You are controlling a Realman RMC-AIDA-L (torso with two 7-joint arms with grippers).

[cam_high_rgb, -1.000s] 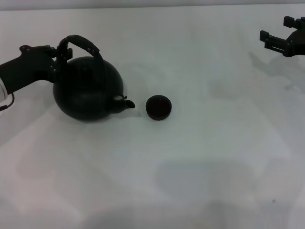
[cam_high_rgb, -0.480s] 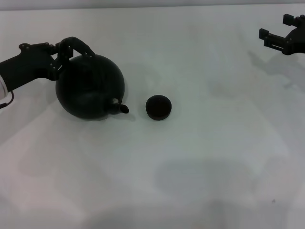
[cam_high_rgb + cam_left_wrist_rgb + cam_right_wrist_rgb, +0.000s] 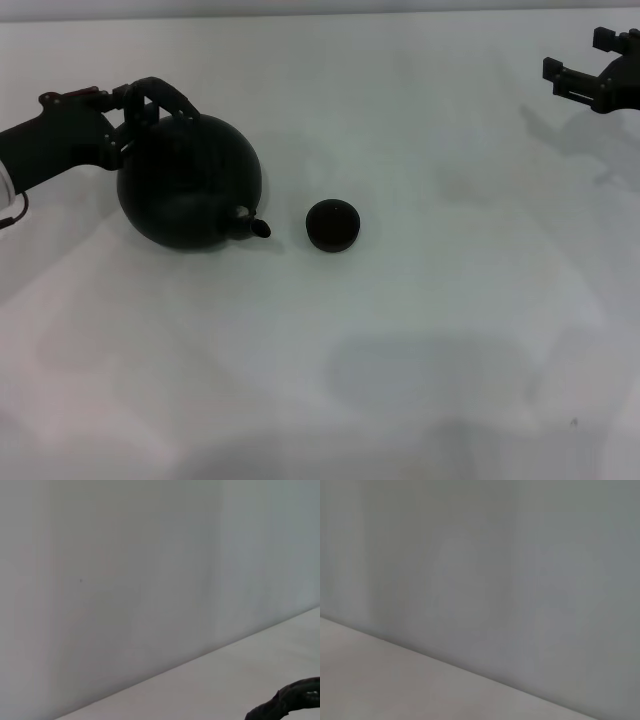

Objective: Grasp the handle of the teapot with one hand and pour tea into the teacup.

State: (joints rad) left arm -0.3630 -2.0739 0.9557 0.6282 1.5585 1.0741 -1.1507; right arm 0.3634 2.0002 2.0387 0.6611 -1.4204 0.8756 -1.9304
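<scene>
Big round black teapot [image 3: 188, 185] sits on the left, upright on the table, its short spout [image 3: 255, 228] pointing toward the teacup [image 3: 332, 224]. That cup's a tiny black handleless thing just beside the spout, not touching. The arched handle [image 3: 165, 98] leans back-left.

Left gripper [image 3: 128, 112]: near far-left edge, slightly open and opening.
Right gripper [image 3: 580, 78]: raised at far-right corner, fingers spread.

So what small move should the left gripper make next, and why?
Probably open further and back away from the teapot's handle. The left gripper is letting go of the handle, and the teapot already stands upright on the table, beside the teacup, apart from it. The right gripper is parked far off.
</scene>
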